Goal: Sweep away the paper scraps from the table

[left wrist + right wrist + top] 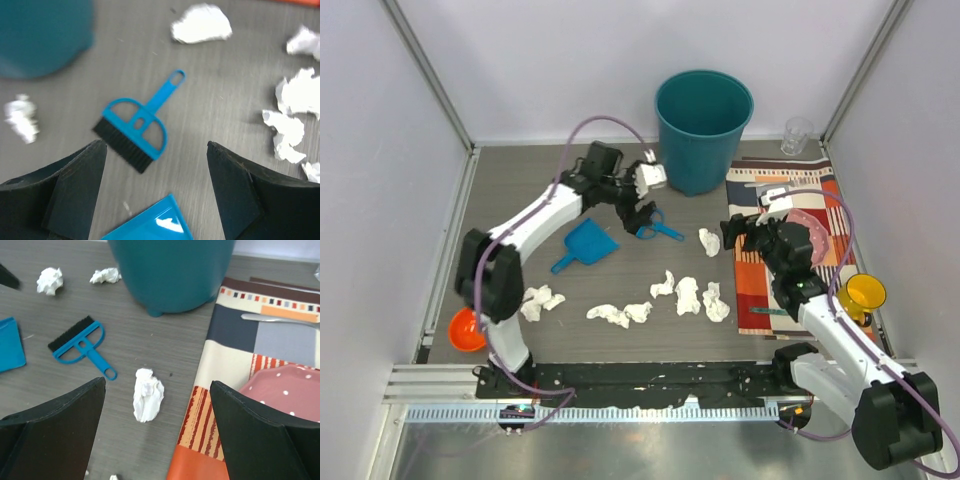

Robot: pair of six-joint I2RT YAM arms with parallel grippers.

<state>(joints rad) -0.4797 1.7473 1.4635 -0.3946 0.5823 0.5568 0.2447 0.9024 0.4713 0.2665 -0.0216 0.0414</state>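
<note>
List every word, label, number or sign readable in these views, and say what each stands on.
No readable text in any view.
The teal bin, blue brush, blue dustpan, striped placemat and pink plate show only plain colour or pattern, no lettering.

A robot lab test booth: plain white walls (570,60) on metal posts (430,75) enclose a table (510,170) with a bolted-on front rail (430,385).

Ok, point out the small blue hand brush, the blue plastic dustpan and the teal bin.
small blue hand brush (123,145), left wrist view, black bristles
blue plastic dustpan (587,243), top external view, flat pan
teal bin (703,160), top external view, outer wall
</note>
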